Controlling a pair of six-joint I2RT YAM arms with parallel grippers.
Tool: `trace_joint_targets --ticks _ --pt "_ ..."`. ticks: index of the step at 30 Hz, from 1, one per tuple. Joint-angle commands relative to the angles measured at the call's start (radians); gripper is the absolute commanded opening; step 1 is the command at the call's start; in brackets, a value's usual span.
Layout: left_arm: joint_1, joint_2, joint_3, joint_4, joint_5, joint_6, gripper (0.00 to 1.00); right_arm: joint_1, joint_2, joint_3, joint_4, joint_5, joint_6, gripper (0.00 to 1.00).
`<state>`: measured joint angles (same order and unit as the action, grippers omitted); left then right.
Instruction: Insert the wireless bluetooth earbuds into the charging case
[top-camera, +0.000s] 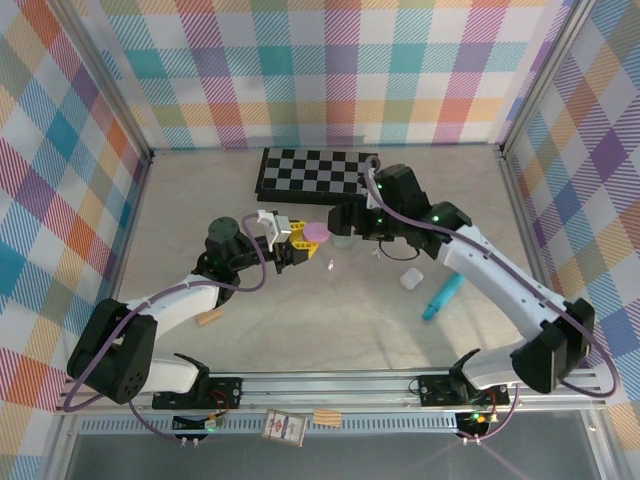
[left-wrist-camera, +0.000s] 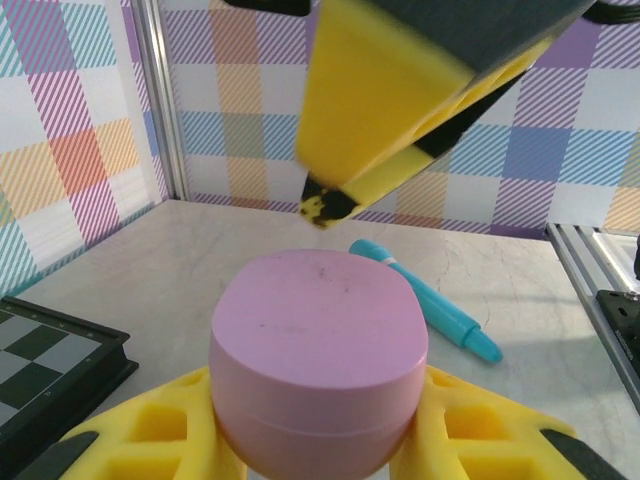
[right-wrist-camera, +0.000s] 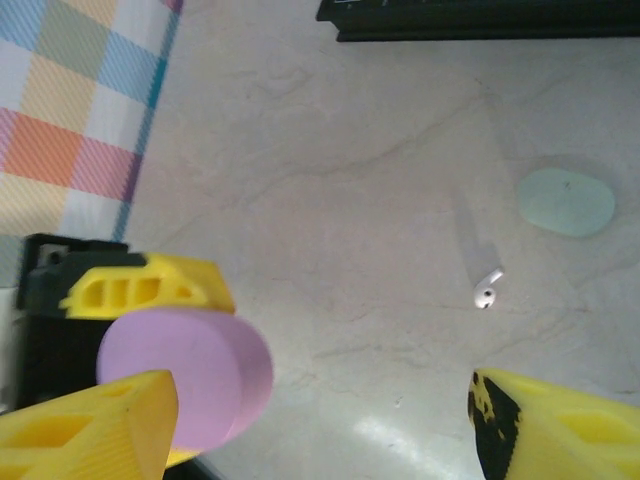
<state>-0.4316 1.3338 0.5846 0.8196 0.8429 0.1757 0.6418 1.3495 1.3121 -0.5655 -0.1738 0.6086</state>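
My left gripper (top-camera: 300, 243) is shut on a pink charging case (top-camera: 316, 233), held off the table with its lid closed. In the left wrist view the case (left-wrist-camera: 318, 350) sits between the two yellow fingers (left-wrist-camera: 150, 440). My right gripper (right-wrist-camera: 320, 430) is open and hovers close beside the case (right-wrist-camera: 190, 375), with nothing between its jaws. One of its yellow fingers (left-wrist-camera: 390, 100) hangs just above the case. A white earbud (right-wrist-camera: 487, 288) lies on the table below the right gripper.
A pale green oval case (right-wrist-camera: 565, 201) lies near the earbud. A white case (top-camera: 411, 278) and a teal pen (top-camera: 440, 297) lie to the right. A checkerboard (top-camera: 315, 170) sits at the back, and a cork block (top-camera: 209, 319) lies front left.
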Motion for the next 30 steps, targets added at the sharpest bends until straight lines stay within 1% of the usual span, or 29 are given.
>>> trace_joint_targets --ticks 1,3,5,8,11,15,19,22,24,27,30 --pt "-0.007 -0.024 0.001 0.088 -0.006 -0.022 0.29 -0.043 -0.058 -0.087 0.165 -0.145 0.149 0.77" --pt "-0.007 -0.018 0.000 0.130 -0.011 -0.052 0.29 -0.069 -0.070 -0.176 0.329 -0.270 0.262 0.77" --pt "-0.007 -0.014 -0.005 0.181 -0.017 -0.082 0.29 -0.076 -0.068 -0.235 0.457 -0.352 0.356 0.77" --pt "-0.007 -0.002 -0.009 0.240 -0.015 -0.106 0.30 -0.076 -0.055 -0.286 0.602 -0.418 0.467 0.73" --pt "-0.007 0.001 0.001 0.237 -0.010 -0.116 0.29 -0.076 -0.026 -0.313 0.732 -0.473 0.546 0.61" --pt "-0.007 -0.001 0.006 0.234 -0.005 -0.119 0.29 -0.070 0.021 -0.324 0.838 -0.524 0.609 0.58" --pt "-0.007 -0.008 0.006 0.215 -0.007 -0.116 0.29 -0.069 0.028 -0.332 0.869 -0.523 0.622 0.57" --pt "-0.007 -0.013 0.008 0.204 -0.005 -0.116 0.29 -0.071 -0.014 -0.333 0.758 -0.445 0.568 0.58" --pt "-0.007 -0.014 0.008 0.205 -0.006 -0.115 0.29 -0.074 -0.051 -0.337 0.676 -0.368 0.537 0.60" --pt "-0.007 -0.010 0.010 0.207 -0.006 -0.116 0.29 -0.088 -0.106 -0.372 0.657 -0.277 0.530 0.61" --pt "-0.007 -0.005 0.012 0.207 -0.001 -0.116 0.29 -0.088 -0.127 -0.367 0.671 -0.274 0.482 0.66"
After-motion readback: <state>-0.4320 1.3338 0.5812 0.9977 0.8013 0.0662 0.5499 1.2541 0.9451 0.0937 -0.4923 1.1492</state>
